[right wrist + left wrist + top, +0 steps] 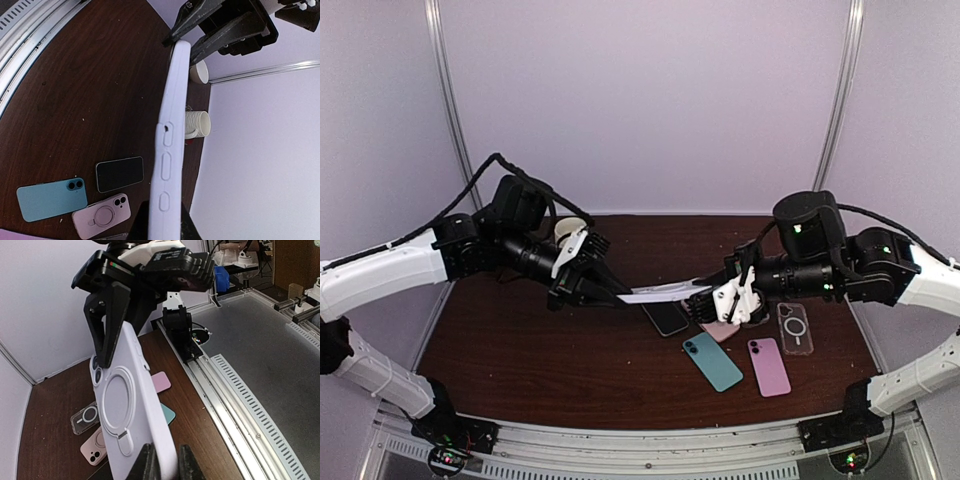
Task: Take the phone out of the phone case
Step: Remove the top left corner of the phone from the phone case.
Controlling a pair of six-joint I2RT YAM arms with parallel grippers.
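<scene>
A pale lavender phone case (658,293) with a ring stand on its back (120,400) hangs level above the table, held at both ends. My left gripper (620,297) is shut on its bottom end, the fingers (148,465) pinching the edge. At the camera end, my right gripper (705,297) is shut on the case. In the right wrist view the case (170,140) is edge-on, its side buttons showing. Camera lenses (96,374) show in the cut-out; the rest of the phone is hidden inside the case.
Below the case lie a black phone (666,318) screen up, a teal phone (713,361), a pink phone (769,366), a clear case (795,328) and a pink ring case (101,215). White cups (198,125) stand at the back left. A metal rail (240,390) borders the front.
</scene>
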